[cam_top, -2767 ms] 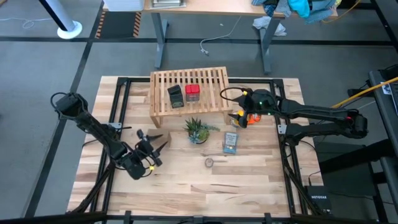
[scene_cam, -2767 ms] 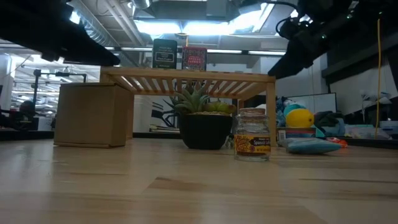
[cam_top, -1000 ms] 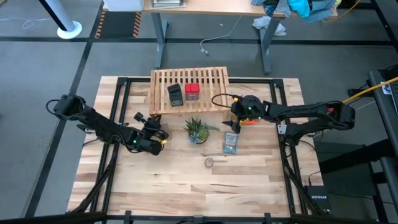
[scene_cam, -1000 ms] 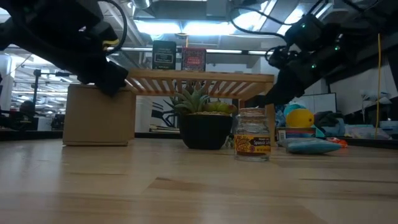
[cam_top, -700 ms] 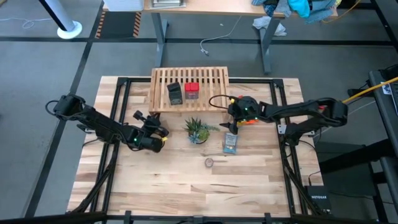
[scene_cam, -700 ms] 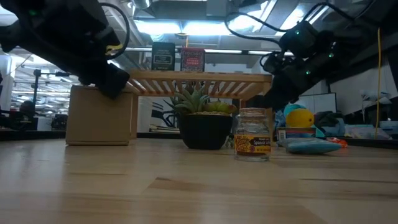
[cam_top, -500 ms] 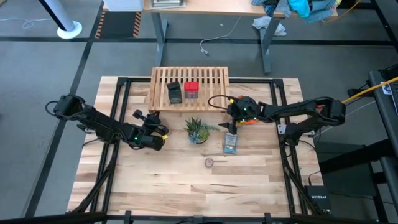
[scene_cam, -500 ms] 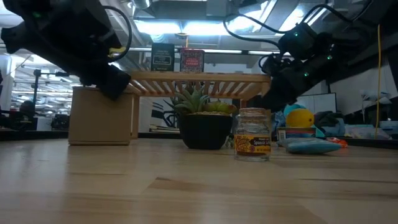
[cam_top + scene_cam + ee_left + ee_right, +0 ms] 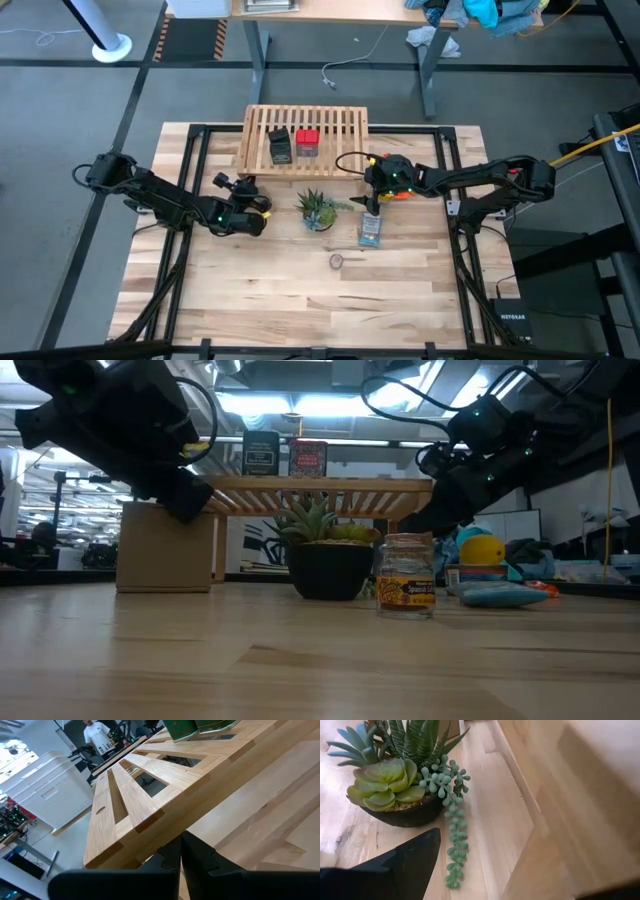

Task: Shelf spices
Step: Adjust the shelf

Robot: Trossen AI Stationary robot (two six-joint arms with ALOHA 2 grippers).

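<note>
Left gripper (image 9: 250, 207), fingers together, at the shelf (image 9: 330, 121)'s seven o'clock corner; right gripper (image 9: 373, 200) at five o'clock, wide open beside that leg.

Light-wood table (image 9: 300, 300) with shelf (image 9: 330, 122), plant (image 9: 318, 210), blue packet (image 9: 371, 231), jar (image 9: 336, 261).

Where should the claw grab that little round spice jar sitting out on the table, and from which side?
Grip the jar around its glass body, just under the lid, coming straight down from above. It stands upright, alone on open table in front of the plant, with the blue packet clear of it, so fingers can likely drop either side of its round wall.
</note>
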